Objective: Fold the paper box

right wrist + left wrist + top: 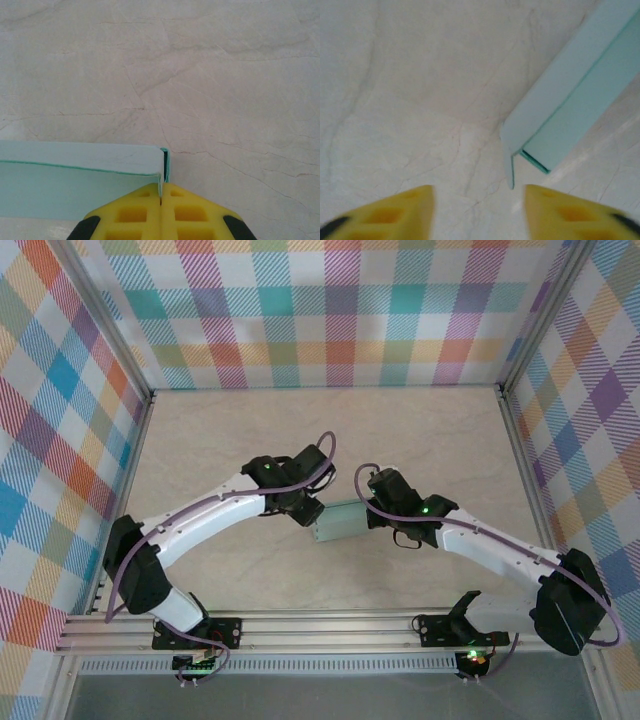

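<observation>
Top external view: the paper box [338, 522] is in the middle of the table [250, 440], between the left arm [200, 525] and the right arm [500, 550].
Left wrist view: the left pincer [479, 210] is partly open, its yellow fingers apart with nothing between them, and a corner of the mint-green box sits just past them a little right of centre. Right wrist view: the right pincer [161, 200] is pinched tight on a thin edge of the box, and the rest of the box stretches out to the left.
</observation>
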